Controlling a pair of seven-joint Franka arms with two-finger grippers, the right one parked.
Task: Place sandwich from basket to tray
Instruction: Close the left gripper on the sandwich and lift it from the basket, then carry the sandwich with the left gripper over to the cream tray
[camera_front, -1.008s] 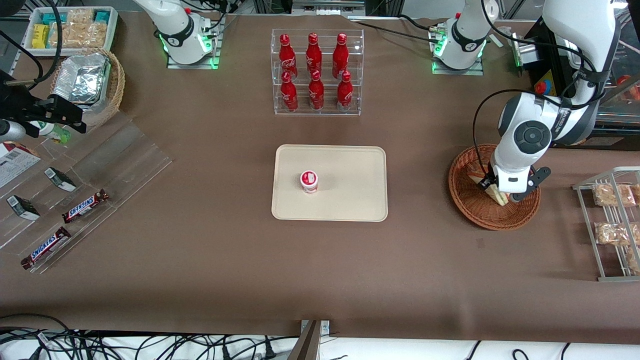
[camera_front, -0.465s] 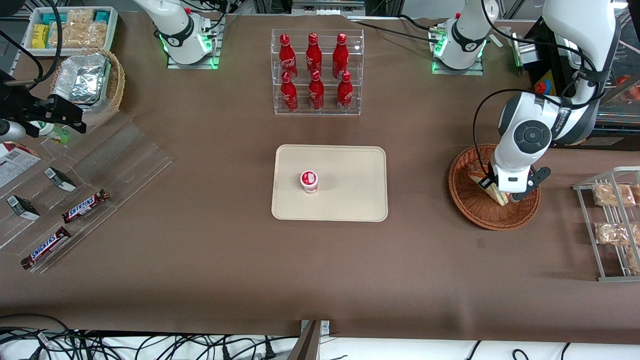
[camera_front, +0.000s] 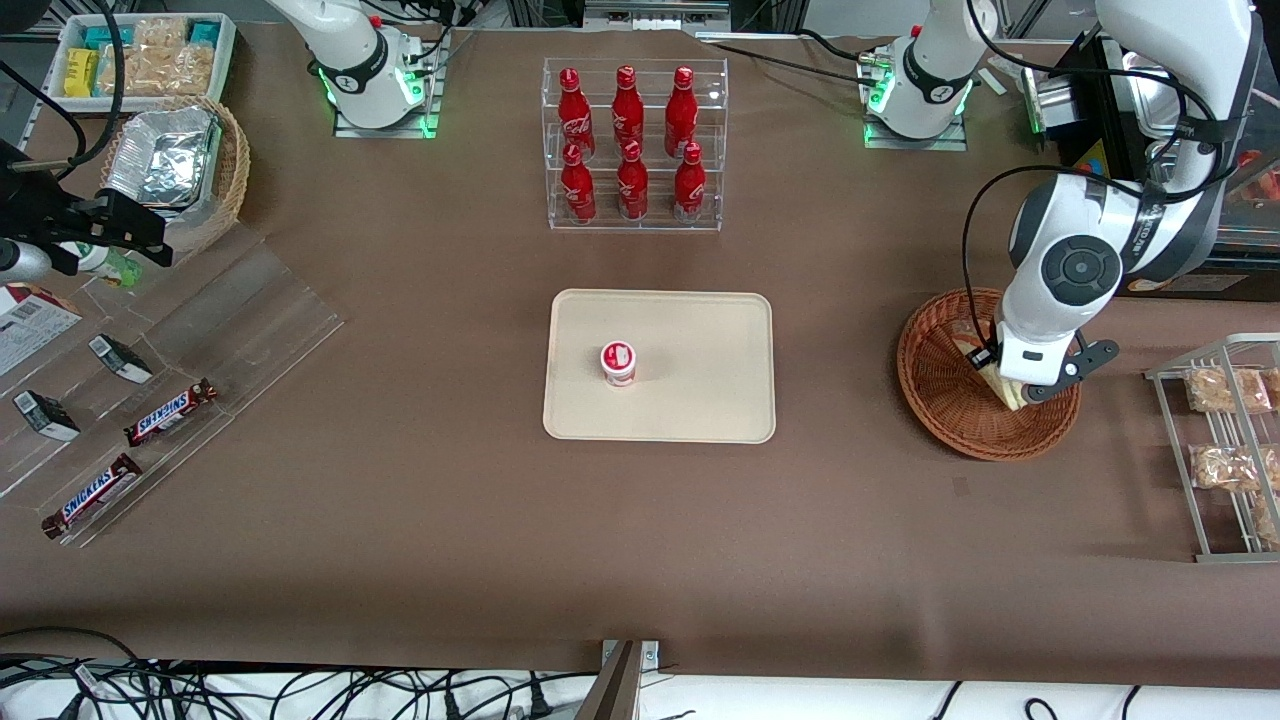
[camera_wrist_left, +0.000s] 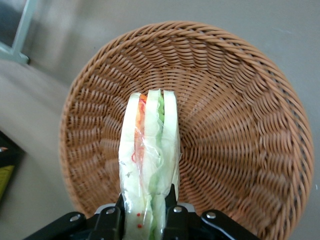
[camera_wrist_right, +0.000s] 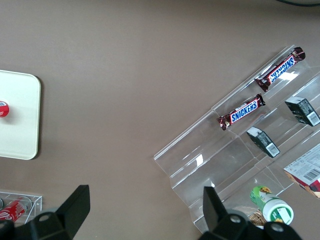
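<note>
In the front view, the basket (camera_front: 975, 375) sits on the brown tabletop (camera_front: 400, 500), well apart from the tray (camera_front: 690, 400) and toward the working arm's end. The gripper (camera_front: 1012, 392) hangs over the basket with the sandwich (camera_front: 990, 378) in it, though the arm hides most of the wedge. On the tray stands a small red-and-white cup (camera_front: 618, 362). In the left wrist view, the jaws are pinching the sandwich (camera_wrist_left: 149, 155) at its wrapped end, one black finger (camera_wrist_left: 120, 215) on each side, and the wedge appears raised above the basket (camera_wrist_left: 240, 130) floor.
</note>
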